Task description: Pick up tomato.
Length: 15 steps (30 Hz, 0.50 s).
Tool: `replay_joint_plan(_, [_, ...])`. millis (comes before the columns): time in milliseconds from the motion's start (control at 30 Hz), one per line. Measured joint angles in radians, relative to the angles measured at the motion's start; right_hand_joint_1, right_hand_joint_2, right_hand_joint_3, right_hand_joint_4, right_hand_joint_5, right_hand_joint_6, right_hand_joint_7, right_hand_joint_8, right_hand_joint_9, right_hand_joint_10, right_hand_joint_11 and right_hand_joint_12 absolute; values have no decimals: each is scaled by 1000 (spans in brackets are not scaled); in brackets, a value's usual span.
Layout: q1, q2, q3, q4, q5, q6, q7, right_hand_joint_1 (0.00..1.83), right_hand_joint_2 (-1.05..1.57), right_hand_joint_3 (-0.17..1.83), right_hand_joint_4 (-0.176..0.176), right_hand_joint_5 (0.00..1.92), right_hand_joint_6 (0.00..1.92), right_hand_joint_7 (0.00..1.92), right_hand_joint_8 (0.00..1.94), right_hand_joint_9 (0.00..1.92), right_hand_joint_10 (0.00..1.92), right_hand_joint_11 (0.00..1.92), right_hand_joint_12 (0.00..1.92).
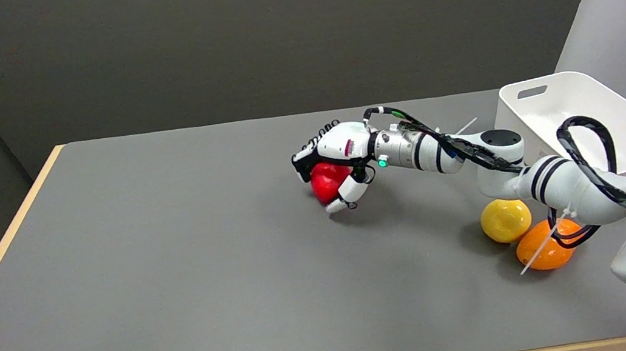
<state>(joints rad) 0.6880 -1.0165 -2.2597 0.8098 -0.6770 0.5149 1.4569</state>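
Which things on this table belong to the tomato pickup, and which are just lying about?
Part of the job:
- tomato, red, with the fingers wrapped around it
- right hand, gripping the tomato

Just lying about:
- yellow fruit
- orange fruit, beside the yellow one
- white bin at the table's right edge

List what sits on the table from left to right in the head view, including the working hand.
Right hand wrapped around the red tomato → yellow fruit → orange fruit → white bin at the table's far right.
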Motion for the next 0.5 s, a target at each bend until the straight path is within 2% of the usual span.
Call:
replay_joint_plan(33, [0, 0, 0, 1, -1, 0, 0, 1478, 1074, 224, 173, 546, 1428, 760, 1344, 768, 1446, 777, 1671])
replay_joint_plan(67, [-1, 0, 0, 2, -2, -1, 0, 1440, 1082, 233, 78, 562, 1496, 773, 1313, 776, 1431, 797, 1652])
replay_joint_plan(100, [-1, 0, 0, 3, -4, -1, -1, 1379, 1101, 242, -76, 583, 1601, 790, 1266, 783, 1413, 822, 1621])
replay_joint_plan(133, [-2, 0, 1, 4, -5, -2, -1, 1339, 1114, 248, -175, 597, 1669, 801, 1236, 787, 1402, 845, 1602])
replay_joint_plan(267, [-4, 0, 2, 9, -9, -2, -2, 1338, 1115, 248, -162, 598, 1662, 800, 1244, 781, 1416, 903, 1629])
replay_joint_plan(500, [-10, 3, 14, 21, -17, 0, -2, 1338, 1101, 275, -159, 603, 1661, 801, 1244, 781, 1427, 918, 1653])
